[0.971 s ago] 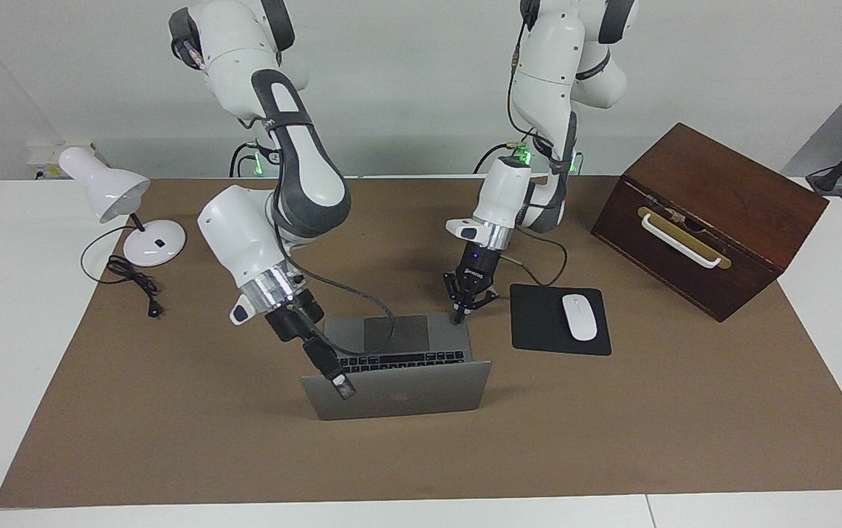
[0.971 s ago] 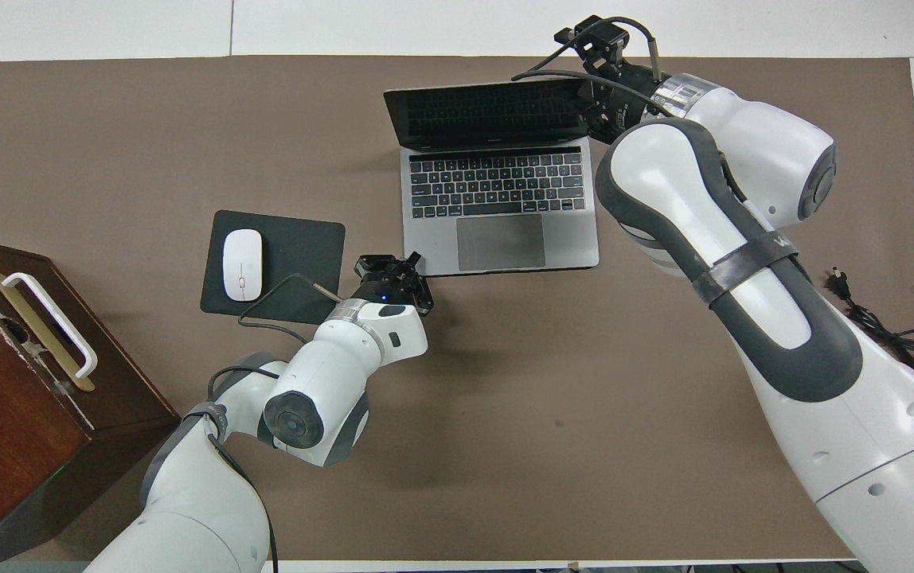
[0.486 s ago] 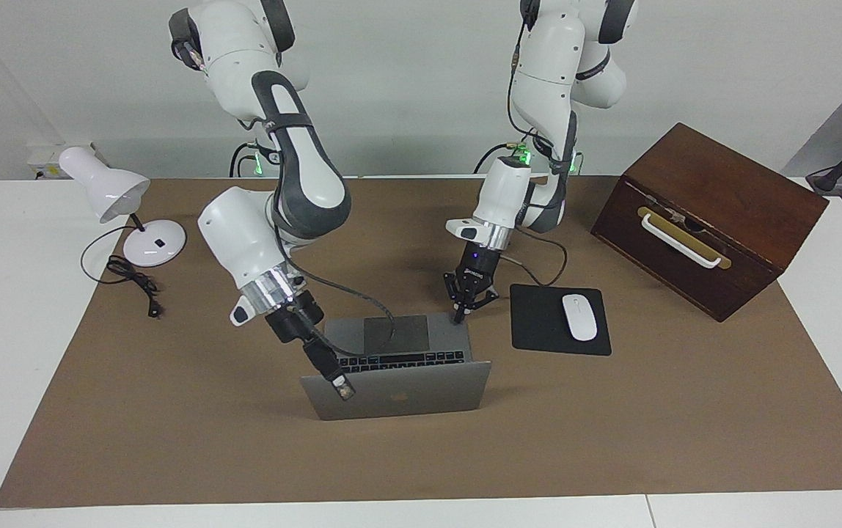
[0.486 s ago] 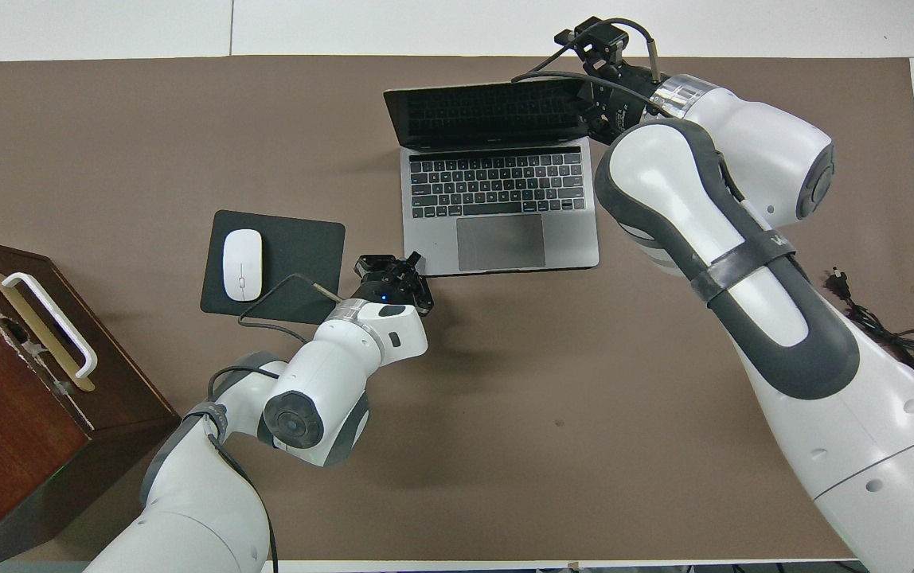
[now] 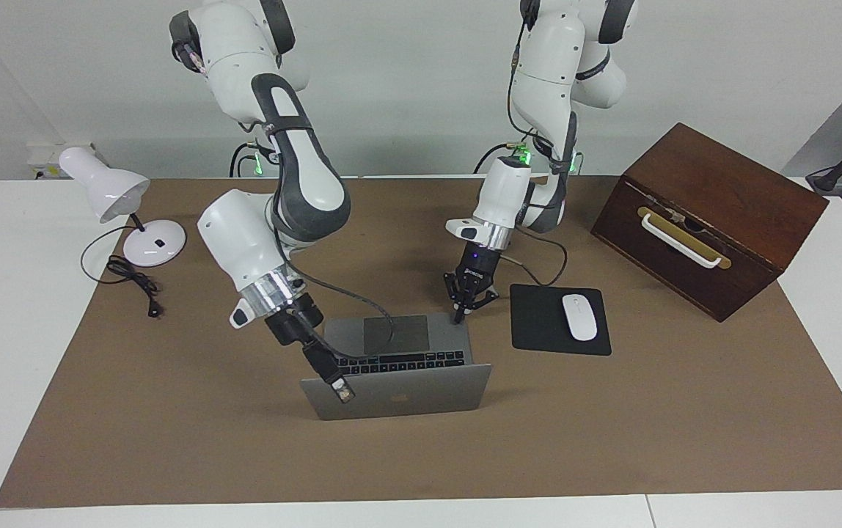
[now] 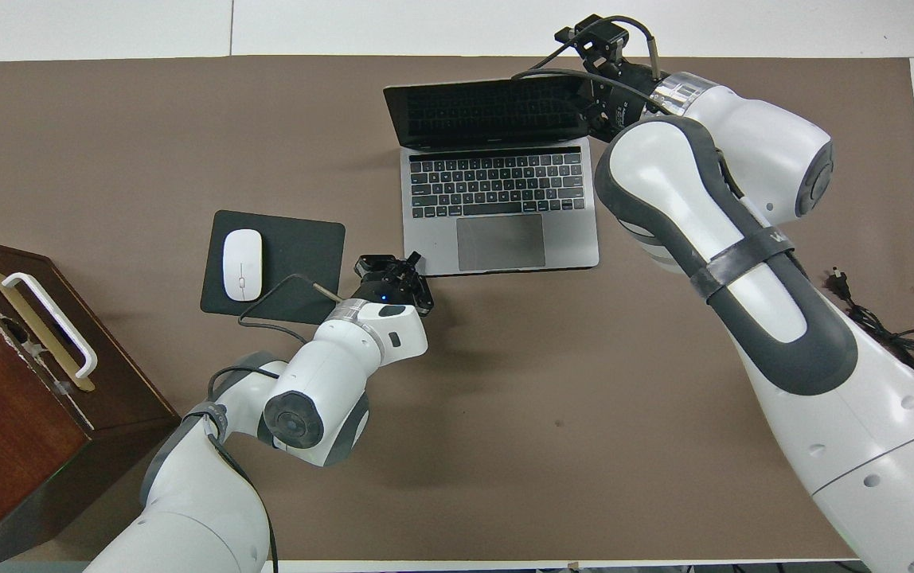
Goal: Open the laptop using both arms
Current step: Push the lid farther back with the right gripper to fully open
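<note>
The silver-grey laptop (image 5: 399,400) stands open on the brown mat, its lid with the dark logo turned away from the robots. Its black keyboard and grey trackpad show in the overhead view (image 6: 497,183). My right gripper (image 5: 344,391) is at the lid's top corner toward the right arm's end, one finger lying over the lid's outer face; it also shows in the overhead view (image 6: 594,91). My left gripper (image 5: 458,317) is shut, its tip down on the base's corner nearest the robots, beside the mouse pad; it shows in the overhead view too (image 6: 408,269).
A black mouse pad (image 5: 538,323) with a white mouse (image 5: 579,317) lies beside the laptop toward the left arm's end. A brown wooden box (image 5: 707,216) stands past it. A white desk lamp (image 5: 109,192) and its cord (image 5: 131,279) are at the right arm's end.
The right gripper has tipped the lid very slightly further back. The left gripper has stayed on the base's corner.
</note>
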